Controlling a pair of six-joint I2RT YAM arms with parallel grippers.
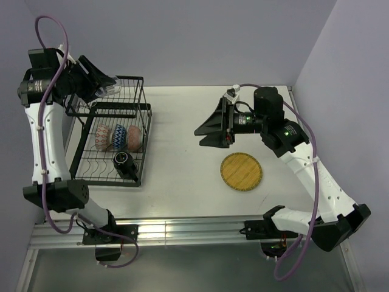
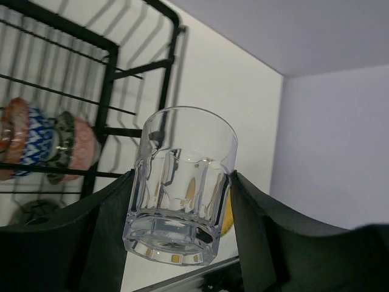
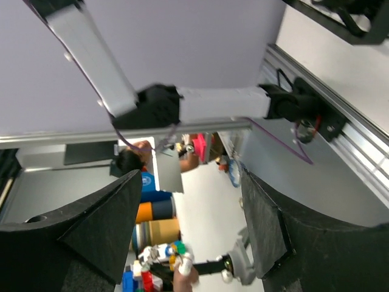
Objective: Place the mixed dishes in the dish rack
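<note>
As it hovers, left gripper (image 2: 180, 204) clasps glass (image 2: 185, 164).

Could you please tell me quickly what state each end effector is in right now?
Left end effector: closed on a clear glass.
Right end effector: open, holding nothing.

One black wire dish rack (image 1: 146, 131). Three small patterned bowls, one orange-red (image 1: 103, 137), one blue (image 1: 119, 137) and one pink. One dark mug (image 1: 123, 162). One clear glass (image 2: 181, 182) in view. One round yellow plate (image 1: 241, 171). Two robot arms, the left arm (image 1: 42, 140) and the right arm (image 1: 304, 164).
</note>
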